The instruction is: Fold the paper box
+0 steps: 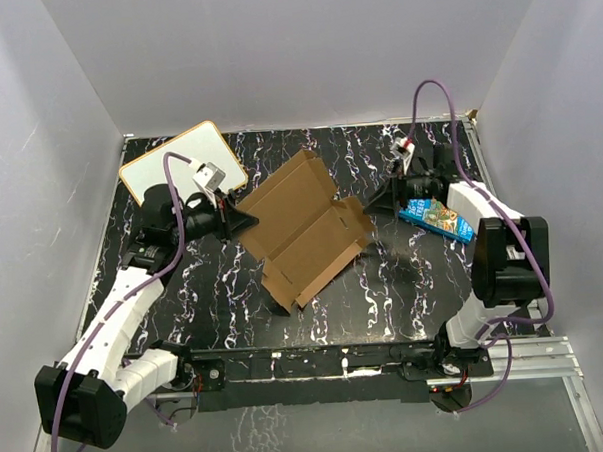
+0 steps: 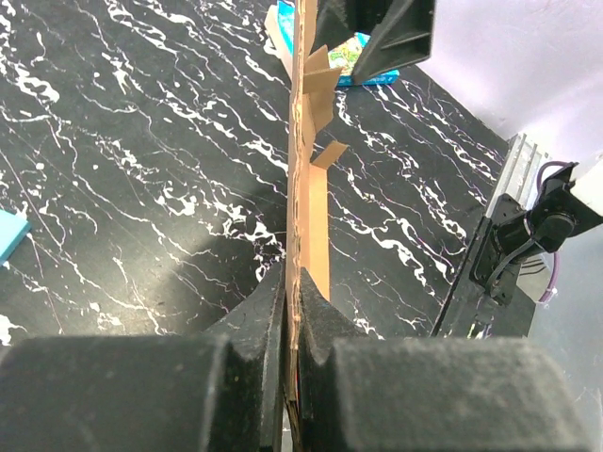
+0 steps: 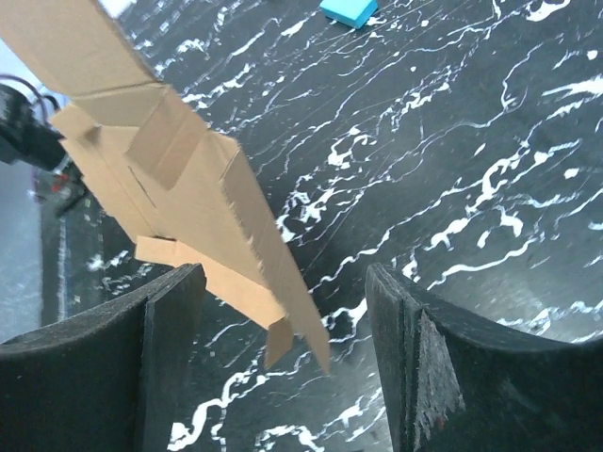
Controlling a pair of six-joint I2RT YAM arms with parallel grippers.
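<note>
left pincer (image 2: 292,315) clamps creased brown paper box (image 1: 307,231) edge | right pincer (image 3: 283,301) spread wide

I see the paper box (image 1: 304,229) as a plain brown, unprinted cardboard blank, partly folded, held up over the middle of the table (image 1: 404,282). Creases split it into a large far panel and a long near panel, with short flaps and small slots along the edges. It runs diagonally from far left to near right and is tilted, casting a shadow below. From the left wrist I see it edge-on (image 2: 317,226), standing almost vertical, its edge pinched in the left gripper (image 2: 294,315). From the right wrist its underside (image 3: 188,179) shows small tabs folded outward, raised above the tabletop.
</note>
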